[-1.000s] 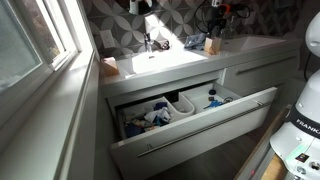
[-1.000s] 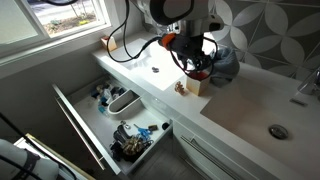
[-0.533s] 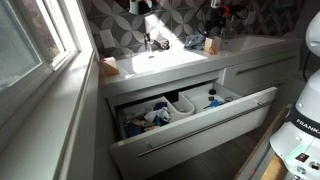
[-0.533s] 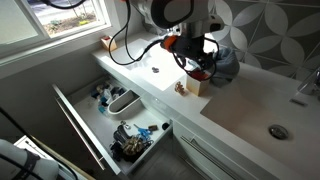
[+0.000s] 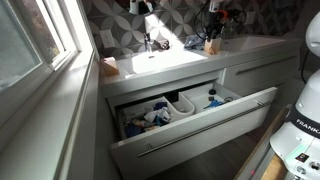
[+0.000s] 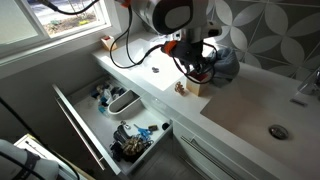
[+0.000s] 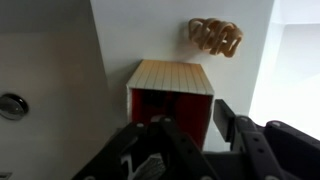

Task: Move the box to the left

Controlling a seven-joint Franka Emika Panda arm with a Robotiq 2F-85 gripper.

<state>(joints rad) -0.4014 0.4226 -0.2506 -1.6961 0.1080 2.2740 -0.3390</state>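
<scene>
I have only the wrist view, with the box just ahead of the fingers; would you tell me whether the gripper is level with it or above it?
Observer: Above it. In an exterior view the gripper hangs over the box, not around it.
Operator: Thank you. Is anything open below the counter?
Observer: Yes, the drawer under it is pulled out, with white bins in it.
Operator: And what lies past the gripper?
Observer: A dark blue-grey object sits on the counter just beyond it.
</scene>
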